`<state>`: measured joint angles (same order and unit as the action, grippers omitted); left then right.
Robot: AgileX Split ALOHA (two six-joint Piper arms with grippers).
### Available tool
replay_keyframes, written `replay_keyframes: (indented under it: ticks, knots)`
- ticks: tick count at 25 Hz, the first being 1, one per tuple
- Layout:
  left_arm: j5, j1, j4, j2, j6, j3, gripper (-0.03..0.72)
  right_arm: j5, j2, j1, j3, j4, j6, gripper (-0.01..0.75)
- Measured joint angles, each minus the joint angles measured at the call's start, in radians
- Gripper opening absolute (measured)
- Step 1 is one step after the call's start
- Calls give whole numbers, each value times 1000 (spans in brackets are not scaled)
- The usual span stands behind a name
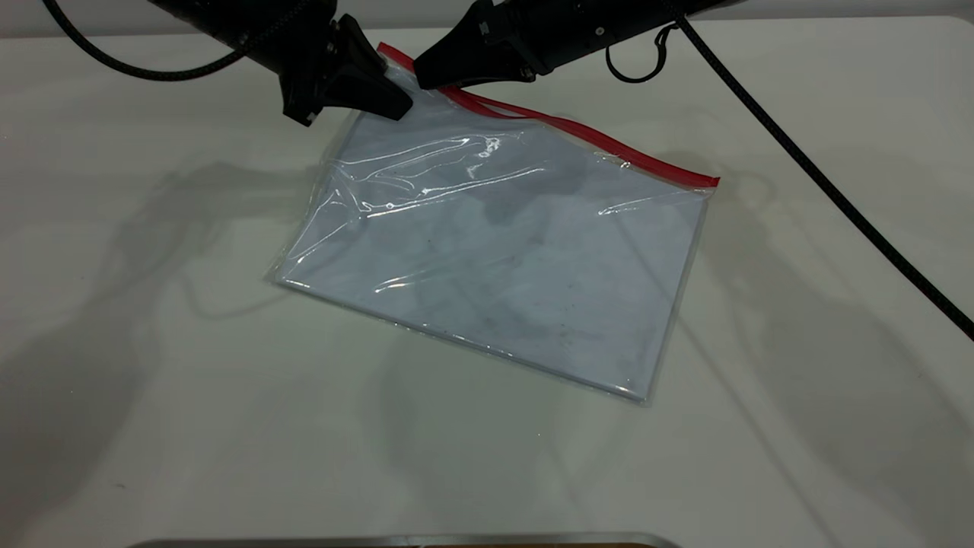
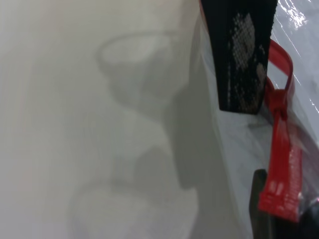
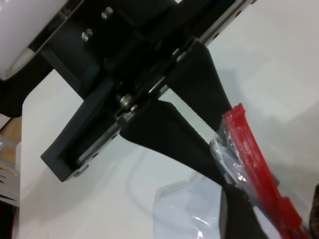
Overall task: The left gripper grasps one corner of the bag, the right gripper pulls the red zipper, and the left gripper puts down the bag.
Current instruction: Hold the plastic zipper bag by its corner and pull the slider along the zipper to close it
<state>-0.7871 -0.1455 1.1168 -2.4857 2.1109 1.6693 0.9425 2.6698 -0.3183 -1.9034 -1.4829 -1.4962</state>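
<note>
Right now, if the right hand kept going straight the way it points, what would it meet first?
Most likely the left hand, clamped on the bag's corner. The right hand points at it along the red zipper, almost touching, though depth is unclear.

Left gripper [image 1: 392, 99] clamped, right gripper [image 1: 421, 78] adjacent — seemingly closed

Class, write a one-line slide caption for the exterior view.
Left hand pinches the bag by its corner; right hand meets the red zipper.
</note>
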Motion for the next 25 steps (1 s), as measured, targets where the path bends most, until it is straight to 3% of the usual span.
replay_keyframes:
  ticks: [15,19,25]
  knots:
    - [9,-1,-1,0,0,0,60,-1,13,-1,-7,-27,-7,368]
    - [9,-1,-1,0,0,0,61,-3,15,-1,-7,-21,-7,320]
    - [9,-1,-1,0,0,0,62,-10,15,-1,-8,-18,-11,184]
